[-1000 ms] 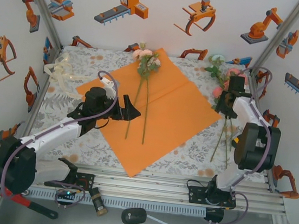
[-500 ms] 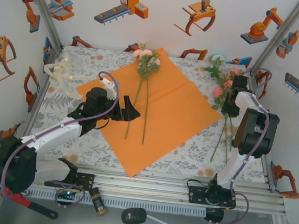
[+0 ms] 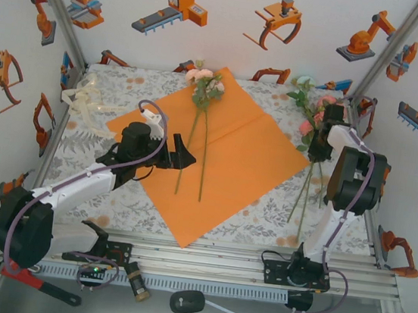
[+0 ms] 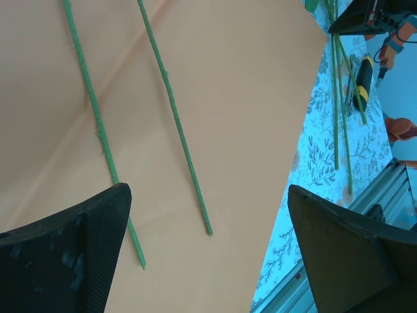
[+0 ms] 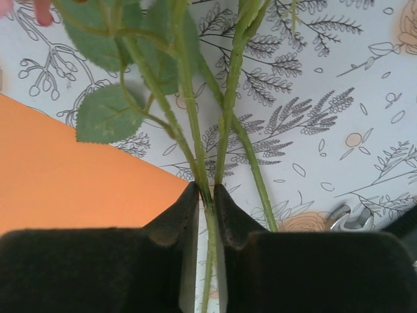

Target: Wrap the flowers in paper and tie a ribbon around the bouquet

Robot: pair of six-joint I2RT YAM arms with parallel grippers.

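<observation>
The orange paper lies flat in the middle of the table. Two pink and cream flowers rest on it, heads at the far corner, thin stems running toward me. My left gripper hovers open over the sheet's left part, and nothing is between its fingers. At the paper's right corner my right gripper is shut on the green stems of another bunch of flowers. One more stem passes outside the jaws. The cream ribbon lies bunched at the far left.
A black plug with a white cable and a red-handled tool lie below the near rail. A yellow and black tool sits by the right edge. Enclosure walls stand close on both sides.
My right gripper has closed onto the stems, and the arm has come down toward the table. The stems' lower ends have swung slightly left. The left arm has hardly moved.
</observation>
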